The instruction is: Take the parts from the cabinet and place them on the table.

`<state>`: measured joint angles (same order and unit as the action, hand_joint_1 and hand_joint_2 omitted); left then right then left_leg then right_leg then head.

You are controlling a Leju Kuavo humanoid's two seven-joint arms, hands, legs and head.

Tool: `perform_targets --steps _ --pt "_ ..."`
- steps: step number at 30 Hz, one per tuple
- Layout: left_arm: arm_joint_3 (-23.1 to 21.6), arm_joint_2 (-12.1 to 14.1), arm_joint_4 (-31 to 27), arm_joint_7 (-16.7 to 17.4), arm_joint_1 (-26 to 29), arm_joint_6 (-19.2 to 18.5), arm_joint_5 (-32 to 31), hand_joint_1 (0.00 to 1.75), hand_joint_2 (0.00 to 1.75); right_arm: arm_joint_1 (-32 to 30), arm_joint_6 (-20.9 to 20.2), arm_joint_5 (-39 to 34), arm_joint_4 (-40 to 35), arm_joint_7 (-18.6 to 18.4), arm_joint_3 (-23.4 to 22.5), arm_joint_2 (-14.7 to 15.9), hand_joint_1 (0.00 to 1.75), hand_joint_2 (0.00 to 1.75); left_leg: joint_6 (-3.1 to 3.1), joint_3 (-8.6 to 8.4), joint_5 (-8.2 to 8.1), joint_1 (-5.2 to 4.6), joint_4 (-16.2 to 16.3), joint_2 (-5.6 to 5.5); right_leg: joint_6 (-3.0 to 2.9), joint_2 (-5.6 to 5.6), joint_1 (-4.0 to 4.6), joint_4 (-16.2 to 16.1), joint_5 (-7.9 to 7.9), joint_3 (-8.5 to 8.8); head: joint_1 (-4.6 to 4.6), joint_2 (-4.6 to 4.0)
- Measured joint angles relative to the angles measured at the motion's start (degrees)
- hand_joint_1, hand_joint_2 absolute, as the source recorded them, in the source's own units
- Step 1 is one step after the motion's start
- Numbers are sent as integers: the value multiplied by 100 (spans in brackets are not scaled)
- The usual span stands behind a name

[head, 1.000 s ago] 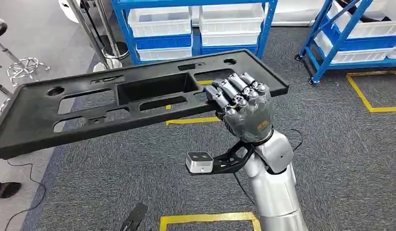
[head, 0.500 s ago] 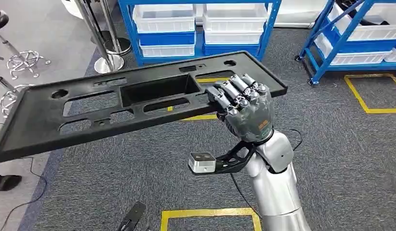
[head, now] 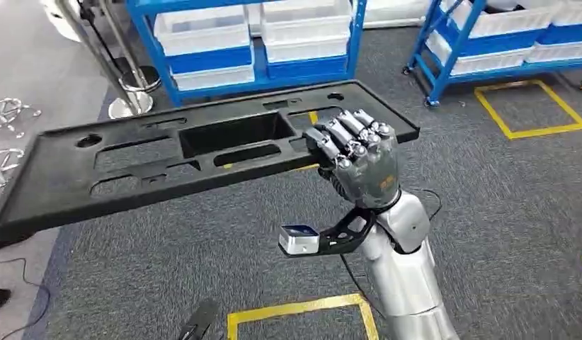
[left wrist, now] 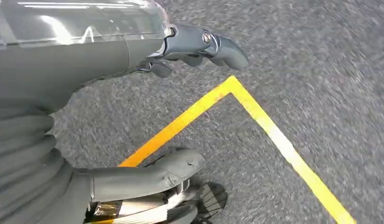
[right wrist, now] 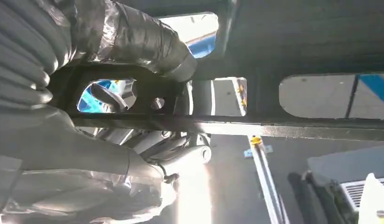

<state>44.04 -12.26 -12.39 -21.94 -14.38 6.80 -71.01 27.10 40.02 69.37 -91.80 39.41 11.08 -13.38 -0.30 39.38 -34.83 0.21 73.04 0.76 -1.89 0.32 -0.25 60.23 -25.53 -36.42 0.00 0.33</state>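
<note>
The right hand (head: 359, 159) is gripping the long black plastic part (head: 168, 159), fingers (head: 338, 142) curling over its near edge, holding it level above the grey carpet (head: 500, 212). The left hand (left wrist: 148, 112) is hanging with fingers apart, holding nothing. Beyond, blue racks (head: 238, 42) are carrying white bins (head: 203, 28).

The panel (head: 168, 159) is matt black moulded plastic. The right hand (head: 359, 159) gripping it looks like dull grey metal, its arm (head: 405, 276) smooth silver. Beneath the panel, the floor (head: 515, 212) is rough grey carpet with glossy yellow tape (head: 295, 309).
</note>
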Motion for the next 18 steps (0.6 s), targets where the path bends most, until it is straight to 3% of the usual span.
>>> perform_targets --steps 1,2,3,5,6,7,10,11,12,13,15,16,17,18 --pt "0 0 0 2 8 2 0 0 175 -3 2 -26 9 0 0 0 175 175 2 143 -64 0 303 -14 -6 59 9 6 7 -12 -2 0" --pt "0 2 0 2 11 4 0 0 175 -3 0 -35 18 0 0 0 175 175 16 153 29 0 314 -18 -10 121 16 12 15 -19 0 0" --pt "-2 4 0 4 8 9 2 0 175 -3 0 -39 24 0 0 0 175 175 44 30 225 -1 65 -31 -7 191 22 15 21 -20 -2 0" --pt "-7 26 0 4 -7 17 11 0 175 0 0 -52 24 0 2 0 175 175 132 -446 723 -13 -886 -168 8 320 22 17 35 -4 0 0" --pt "-7 42 0 4 -15 22 11 0 175 1 2 -66 24 0 4 0 175 175 173 -608 789 -18 -1273 -409 24 357 -1 13 45 -8 2 0" --pt "-9 61 0 4 -20 24 11 0 175 11 0 -81 24 0 9 0 175 175 182 -662 771 -14 -1364 -495 62 417 15 23 68 -39 2 0" --pt "-17 70 0 17 -32 28 11 0 175 6 2 -111 24 0 17 -2 175 175 202 -677 782 -57 -1413 -369 186 564 -42 -28 150 -91 0 0" --pt "-22 70 0 17 -38 31 11 0 175 8 2 -116 22 0 17 -2 175 175 230 -707 863 -7 -1552 -295 228 621 -10 -35 162 -90 0 0" --pt "-26 68 0 15 -50 31 11 0 175 0 2 -118 22 0 17 4 175 175 238 -746 911 -6 -1610 -207 218 399 1 52 72 -137 0 0" --pt "-26 68 0 11 -61 37 18 0 175 16 2 -118 22 0 17 7 175 175 274 -748 944 -12 -1654 -174 233 189 16 286 -135 -242 15 0" --pt "-26 77 0 13 -52 37 11 0 175 3 2 -131 22 0 17 9 175 175 296 -704 954 -30 -1638 -31 270 55 -13 1128 -587 -610 11 0" --pt "-26 81 0 17 -38 37 9 0 175 -22 2 -144 22 0 17 11 175 175 295 -687 953 -29 -1633 41 293 34 -30 1449 -685 -748 13 0" --pt "-28 88 0 22 -28 37 7 0 175 -37 2 -146 22 0 17 17 175 175 294 -676 953 -27 -1629 115 311 22 -52 1537 -670 -775 11 0" --pt "-31 88 0 28 -26 37 5 0 175 -41 2 -146 22 0 17 24 175 175 291 -662 951 -22 -1615 181 329 -3 -70 1393 -546 -691 13 0"
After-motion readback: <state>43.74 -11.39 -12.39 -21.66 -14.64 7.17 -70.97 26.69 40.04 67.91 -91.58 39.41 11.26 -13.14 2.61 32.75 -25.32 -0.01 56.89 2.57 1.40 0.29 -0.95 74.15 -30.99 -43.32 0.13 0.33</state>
